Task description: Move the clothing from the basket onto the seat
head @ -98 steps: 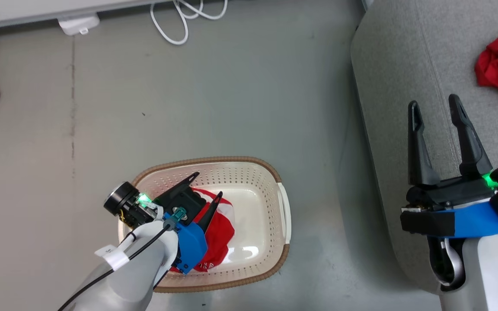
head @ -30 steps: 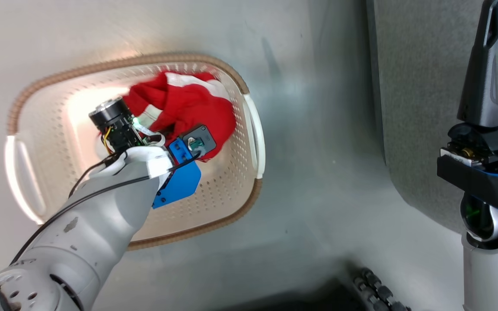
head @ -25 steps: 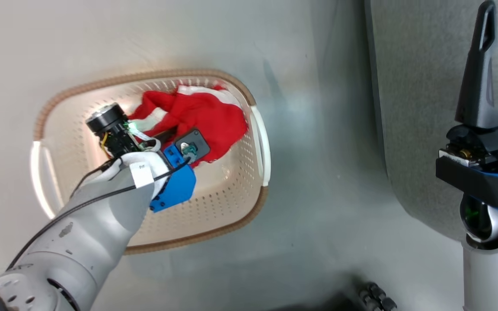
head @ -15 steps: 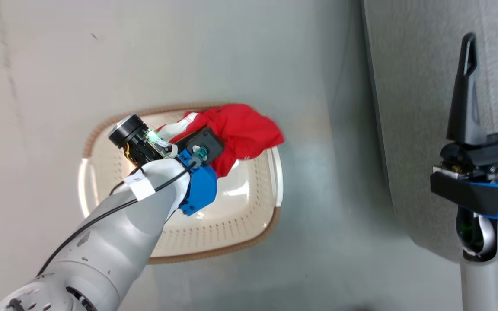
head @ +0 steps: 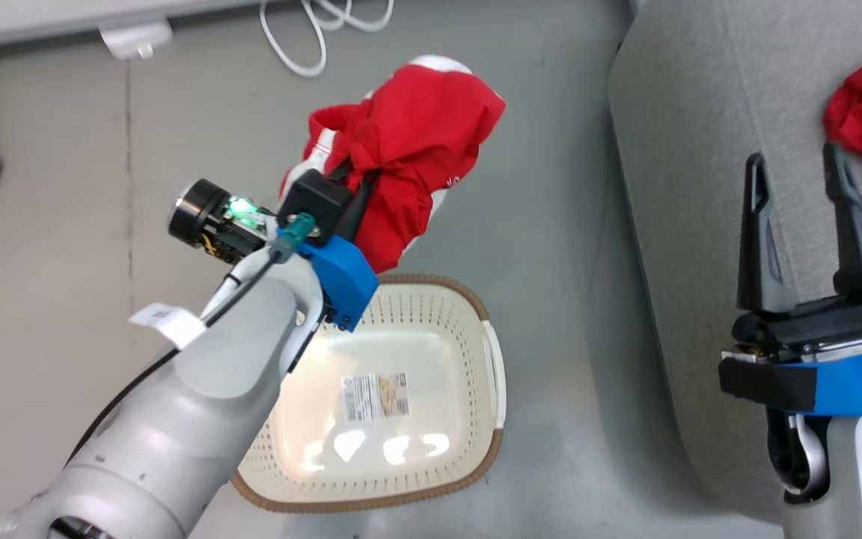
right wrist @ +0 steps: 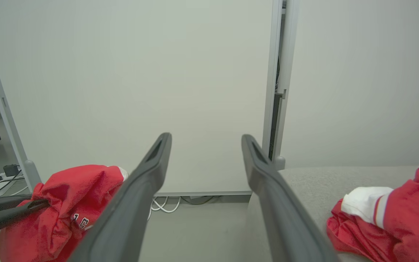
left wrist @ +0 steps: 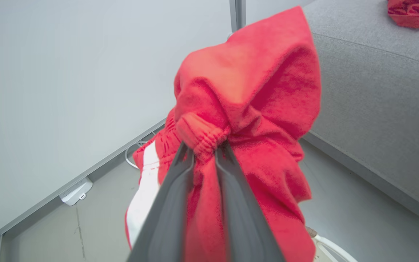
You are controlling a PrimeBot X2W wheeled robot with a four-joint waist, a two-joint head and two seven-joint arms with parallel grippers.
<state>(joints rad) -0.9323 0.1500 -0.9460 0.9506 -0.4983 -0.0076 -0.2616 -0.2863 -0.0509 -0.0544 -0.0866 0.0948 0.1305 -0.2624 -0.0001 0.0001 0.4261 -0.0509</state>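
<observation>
Red soft jersey garment with white trim (head: 408, 142) hangs bunched, pinched tight between left fingers (left wrist: 173, 189), up over the floor beyond the cream perforated plastic basket (head: 431, 314). Right fingers (head: 850, 217) are spread wide and hold nothing, over the grey fabric sofa (head: 700, 150). Best: swing it across high, clear the sofa edge, then release near the other red garment (head: 861, 127).

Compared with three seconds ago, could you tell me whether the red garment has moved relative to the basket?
Yes. The red garment, pinched in the left gripper, has left the basket and now hangs over the floor beyond its far rim.
</observation>
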